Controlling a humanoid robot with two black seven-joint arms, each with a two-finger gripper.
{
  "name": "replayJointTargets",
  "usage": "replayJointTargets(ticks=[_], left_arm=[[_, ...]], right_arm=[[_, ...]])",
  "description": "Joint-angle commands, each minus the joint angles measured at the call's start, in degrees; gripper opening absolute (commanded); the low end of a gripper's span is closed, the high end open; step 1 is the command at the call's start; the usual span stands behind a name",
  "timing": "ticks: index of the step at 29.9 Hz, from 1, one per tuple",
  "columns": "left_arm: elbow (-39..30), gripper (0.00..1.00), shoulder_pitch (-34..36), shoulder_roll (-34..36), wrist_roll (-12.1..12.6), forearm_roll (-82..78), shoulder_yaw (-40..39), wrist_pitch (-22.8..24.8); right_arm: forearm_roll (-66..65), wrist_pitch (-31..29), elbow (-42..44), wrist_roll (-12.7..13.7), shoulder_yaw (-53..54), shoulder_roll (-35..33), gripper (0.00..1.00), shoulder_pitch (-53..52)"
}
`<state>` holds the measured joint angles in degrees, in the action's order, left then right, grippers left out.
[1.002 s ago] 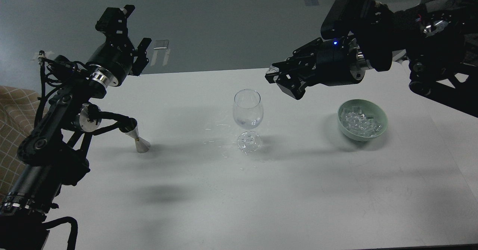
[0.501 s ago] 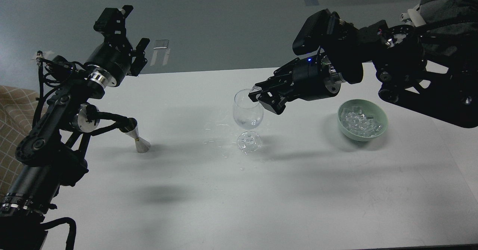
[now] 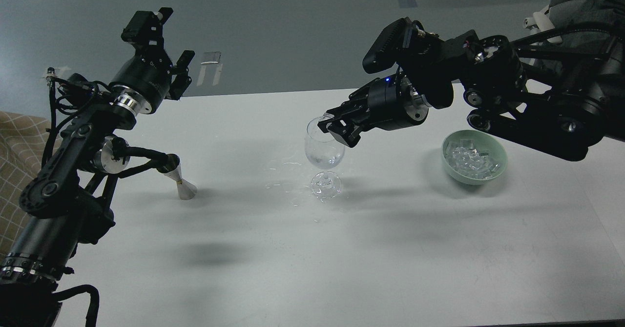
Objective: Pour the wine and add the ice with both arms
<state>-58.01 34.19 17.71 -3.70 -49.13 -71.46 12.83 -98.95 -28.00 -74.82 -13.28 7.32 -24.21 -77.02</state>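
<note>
A clear stemmed wine glass (image 3: 324, 157) stands upright mid-table with a little clear wine (image 3: 326, 160) in its bowl. My right gripper (image 3: 330, 124) hangs right over the glass's rim, its fingers closed on a small clear ice cube (image 3: 326, 117). A pale green bowl (image 3: 447, 162) at the right holds a pile of ice cubes (image 3: 471, 159). My left gripper (image 3: 167, 40) is open and empty, raised over the table's back-left edge. A small metal jigger (image 3: 182, 182) stands by my left forearm.
Clear droplets (image 3: 289, 183) lie on the white table (image 3: 342, 258) left of the glass's foot. A checked beige cloth (image 3: 12, 171) lies at the left edge. The table's far edge runs behind both grippers.
My right gripper has swung left and down from above the bowl's side to over the glass's rim, carrying the ice cube. My left arm has barely moved.
</note>
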Motion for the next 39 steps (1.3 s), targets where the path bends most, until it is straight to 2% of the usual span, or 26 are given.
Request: replayJointTargets(ticks=[1,5,10,13,25,31,39], left_arm=[[0.0,0.98,-0.1,0.0,0.0,0.0,0.0,0.0],[0.0,0.98,-0.1,0.0,0.0,0.0,0.0,0.0],[0.0,0.98,-0.1,0.1,0.0,0.0,0.0,0.0],[-0.1,0.98,-0.2,0.1,0.0,0.0,-0.1,0.0],[-0.1,0.98,-0.2,0.5,0.0,0.0,-0.3,0.0],[-0.1,0.98,0.0,1.0,-0.1,0.1,-0.3,0.2],[0.0,0.98,0.4,1.0,0.1,0.0,-0.3,0.3]], right_arm=[[0.0,0.0,0.2,0.1,0.0,0.2,0.00,0.1],[0.1,0.0,0.4,0.1,0.0,0.3,0.00,0.2],[0.1,0.0,0.5,0.1,0.1,0.5,0.30,0.3],[0.1,0.0,0.5,0.1,0.1,0.7,0.37,0.3],[0.7,0.1,1.2,0.2,2.5,0.2,0.43,-0.9],[9.5,1.5,13.4,0.2,8.1,-1.2,0.45,-7.2],[35.5,1.6,30.8,0.0,14.6,-3.0,0.47,-6.4]])
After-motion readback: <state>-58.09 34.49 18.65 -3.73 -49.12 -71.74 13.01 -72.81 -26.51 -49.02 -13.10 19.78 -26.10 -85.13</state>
